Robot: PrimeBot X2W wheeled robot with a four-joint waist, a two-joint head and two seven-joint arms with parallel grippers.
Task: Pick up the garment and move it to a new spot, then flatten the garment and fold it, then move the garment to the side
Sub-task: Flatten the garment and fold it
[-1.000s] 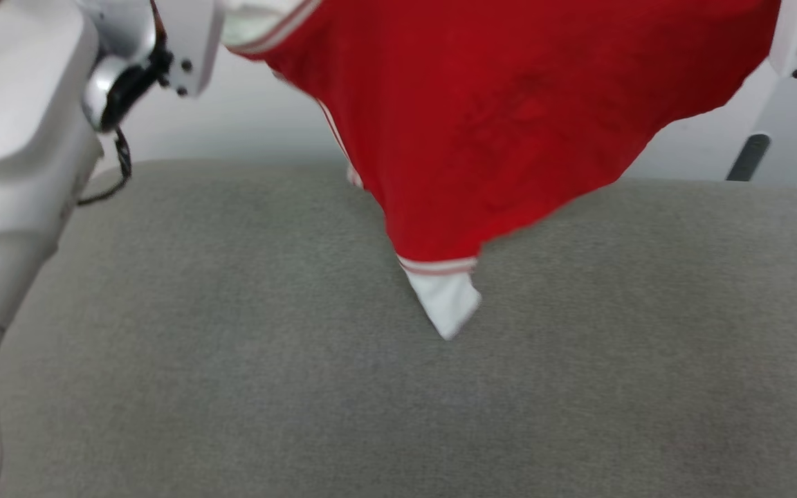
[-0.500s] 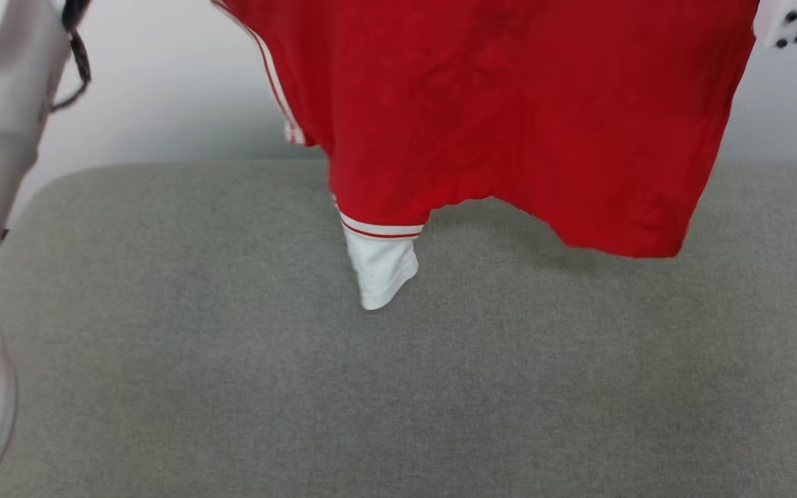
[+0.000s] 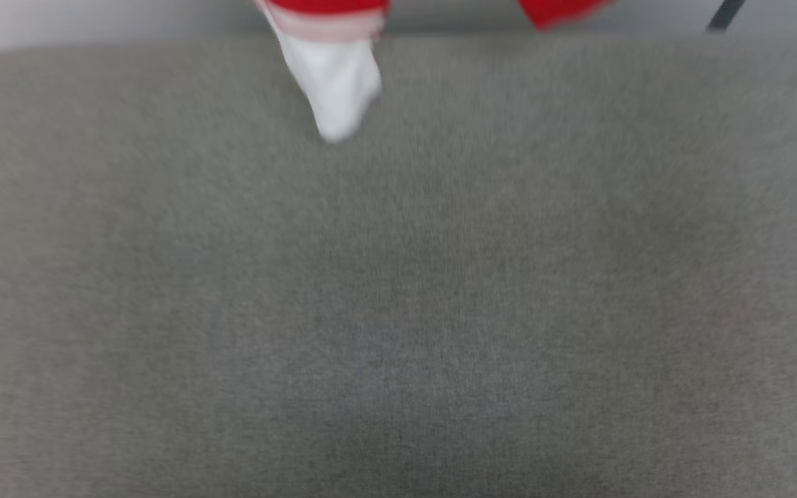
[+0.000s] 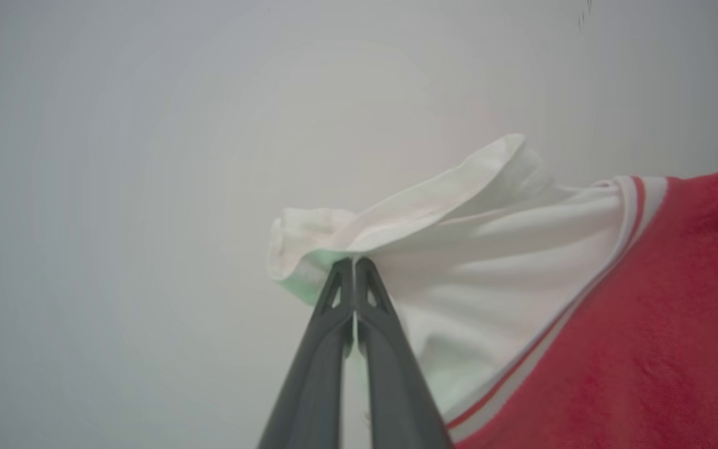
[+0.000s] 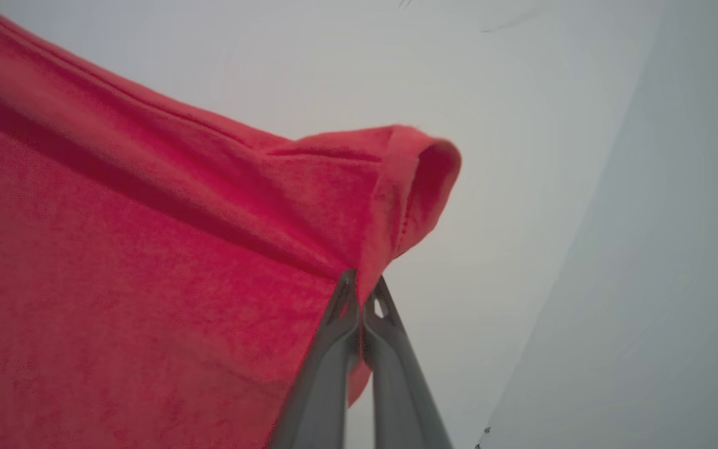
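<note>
The garment hangs high in the air. In the head view only its lowest parts show at the top edge: a white sleeve (image 3: 335, 83) with stripe trim and a red corner (image 3: 557, 10). In the left wrist view my left gripper (image 4: 354, 265) is shut on the white sleeve of the garment (image 4: 490, 249), its jaws pressed together on the cloth. In the right wrist view my right gripper (image 5: 359, 284) is shut on a folded red corner of the garment (image 5: 147, 262). The "S" letter is hidden.
A wide grey fabric surface (image 3: 398, 290) spreads below the hanging cloth. Its far edge meets a pale wall, where a dark slanted bar (image 3: 724, 14) stands at the top right. Both wrist views look toward a plain pale wall.
The garment has risen until just its sleeve tip and a red corner remain at the top. The head view has tilted down, and both arms have left it.
</note>
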